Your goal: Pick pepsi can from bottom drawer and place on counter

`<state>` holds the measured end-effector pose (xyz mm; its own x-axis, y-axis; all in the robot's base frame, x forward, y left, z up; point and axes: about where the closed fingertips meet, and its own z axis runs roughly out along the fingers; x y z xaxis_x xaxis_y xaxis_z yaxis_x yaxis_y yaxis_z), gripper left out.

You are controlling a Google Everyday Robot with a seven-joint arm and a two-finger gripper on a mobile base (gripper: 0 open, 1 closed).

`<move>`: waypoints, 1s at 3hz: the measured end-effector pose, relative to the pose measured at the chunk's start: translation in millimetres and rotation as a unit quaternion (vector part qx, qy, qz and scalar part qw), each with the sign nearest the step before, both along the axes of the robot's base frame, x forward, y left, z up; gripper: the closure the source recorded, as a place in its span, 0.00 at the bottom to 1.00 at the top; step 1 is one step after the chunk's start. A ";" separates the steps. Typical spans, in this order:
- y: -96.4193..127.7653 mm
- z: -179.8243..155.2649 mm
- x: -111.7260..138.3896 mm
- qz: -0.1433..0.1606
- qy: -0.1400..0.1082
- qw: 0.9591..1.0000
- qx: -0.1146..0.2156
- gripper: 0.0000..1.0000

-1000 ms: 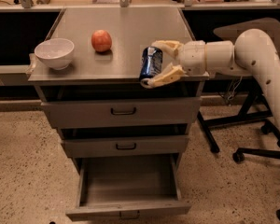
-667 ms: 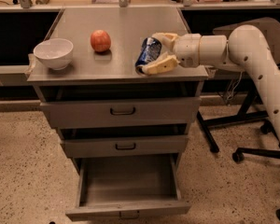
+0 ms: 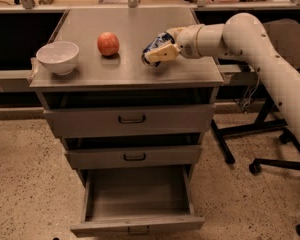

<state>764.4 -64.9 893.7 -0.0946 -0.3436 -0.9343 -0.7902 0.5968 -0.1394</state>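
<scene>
blue pepsi can [image 3: 153,44] being let go by the hand [image 3: 157,49], just over the counter [image 3: 130,21]

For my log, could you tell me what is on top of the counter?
A white bowl, an apple and the pepsi can, being let go by the pincer at the right. Its finger hides whether the can touches the counter.

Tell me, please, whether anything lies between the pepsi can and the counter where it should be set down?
Nothing visible does. The end effector is letting go of the pepsi can, tilted over the right part of the counter; the apple sits apart to its left, the bowl farther left.
</scene>
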 end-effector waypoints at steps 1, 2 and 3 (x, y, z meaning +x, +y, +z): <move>-1.1 -6.4 10.7 -0.032 0.037 0.999 -0.012 0.27; -1.4 -7.8 12.5 -0.038 0.044 0.998 -0.014 0.04; -1.3 -7.9 12.5 -0.038 0.044 0.998 -0.014 0.00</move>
<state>776.9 -66.1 885.7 -0.2033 -0.3576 -0.9115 -0.7524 0.6528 -0.0883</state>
